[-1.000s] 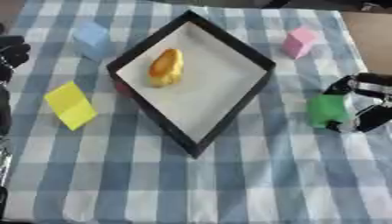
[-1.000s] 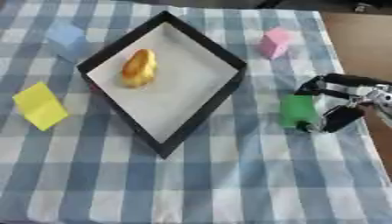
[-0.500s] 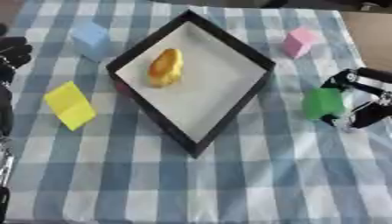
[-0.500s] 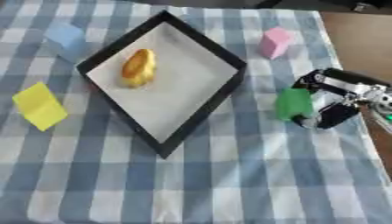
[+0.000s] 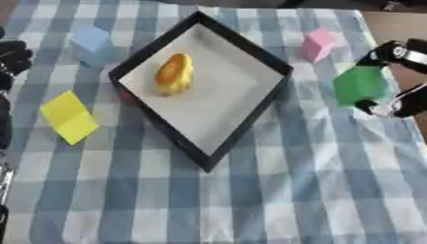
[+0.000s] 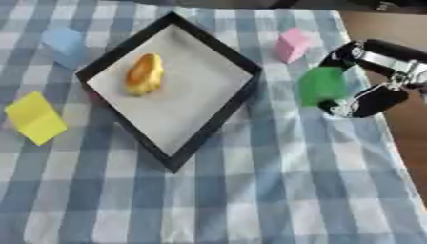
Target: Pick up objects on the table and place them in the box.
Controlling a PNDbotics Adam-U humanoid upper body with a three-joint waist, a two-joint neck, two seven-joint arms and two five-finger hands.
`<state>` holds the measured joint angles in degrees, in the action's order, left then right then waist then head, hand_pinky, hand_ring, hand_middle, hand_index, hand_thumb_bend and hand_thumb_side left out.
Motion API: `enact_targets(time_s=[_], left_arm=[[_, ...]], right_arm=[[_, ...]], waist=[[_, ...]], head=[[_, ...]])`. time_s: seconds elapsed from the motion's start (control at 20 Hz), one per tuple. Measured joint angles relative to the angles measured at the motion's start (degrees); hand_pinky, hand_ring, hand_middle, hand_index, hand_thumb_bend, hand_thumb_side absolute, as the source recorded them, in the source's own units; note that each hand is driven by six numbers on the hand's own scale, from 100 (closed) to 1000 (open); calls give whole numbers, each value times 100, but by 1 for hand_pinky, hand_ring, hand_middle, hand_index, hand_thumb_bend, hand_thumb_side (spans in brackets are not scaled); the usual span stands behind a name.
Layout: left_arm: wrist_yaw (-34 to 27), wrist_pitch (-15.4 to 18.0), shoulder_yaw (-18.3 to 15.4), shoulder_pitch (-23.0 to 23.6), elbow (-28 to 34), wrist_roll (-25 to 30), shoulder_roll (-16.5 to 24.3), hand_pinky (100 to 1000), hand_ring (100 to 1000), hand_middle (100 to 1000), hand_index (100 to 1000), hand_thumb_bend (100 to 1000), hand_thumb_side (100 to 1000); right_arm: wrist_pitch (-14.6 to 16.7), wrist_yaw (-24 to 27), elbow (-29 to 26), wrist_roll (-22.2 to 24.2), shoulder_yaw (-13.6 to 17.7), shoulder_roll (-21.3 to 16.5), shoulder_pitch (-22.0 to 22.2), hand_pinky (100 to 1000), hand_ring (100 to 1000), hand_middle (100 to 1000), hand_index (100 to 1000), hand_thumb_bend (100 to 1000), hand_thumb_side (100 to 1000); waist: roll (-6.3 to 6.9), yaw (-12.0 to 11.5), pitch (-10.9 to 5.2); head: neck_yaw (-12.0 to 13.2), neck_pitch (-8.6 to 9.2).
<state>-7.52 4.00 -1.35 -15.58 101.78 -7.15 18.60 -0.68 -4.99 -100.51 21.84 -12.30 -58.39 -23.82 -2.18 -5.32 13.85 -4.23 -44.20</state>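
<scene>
Green block (image 6: 321, 85) sits pinched in the robot's right hand (image 6: 367, 76), fingers above and thumb below, just right of the black box (image 6: 218, 116) on the checked cloth (image 6: 275, 190). Inside the box lies a yellow-orange object (image 6: 143, 74). The left hand (image 5: 12, 57) shows at the left edge; I cannot tell how its fingers stand.

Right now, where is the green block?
The green block is on the view's right, held in the robot's right hand, right of the black box and below the pink block.

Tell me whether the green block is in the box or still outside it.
Outside. The green block sits right of the black box, over the checked cloth, with the right hand curled round it.
</scene>
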Motion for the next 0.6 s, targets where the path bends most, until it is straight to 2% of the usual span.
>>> enact_targets(time_s=[0.15, 0.3, 0.6], left_arm=[[0, 3, 0, -1, 48, 2, 8, 839, 763, 692, 882, 108, 831], [0, 14, 1, -4, 115, 11, 53, 839, 763, 692, 880, 101, 821], [0, 36, 2, 25, 340, 18, 108, 837, 764, 700, 879, 100, 801]], right_arm=[[-44, 134, -113, -24, 29, -77, -300, 802, 633, 479, 605, 100, 100], [-62, 159, -129, -26, -13, -64, -801, 804, 632, 481, 609, 100, 100], [-75, 6, 282, -26, -241, 573, -1999, 807, 635, 486, 615, 100, 100]], waist=[[0, 5, -1], [1, -11, -3], [2, -45, -7]], head=[[-49, 0], [-115, 0], [-250, 0]])
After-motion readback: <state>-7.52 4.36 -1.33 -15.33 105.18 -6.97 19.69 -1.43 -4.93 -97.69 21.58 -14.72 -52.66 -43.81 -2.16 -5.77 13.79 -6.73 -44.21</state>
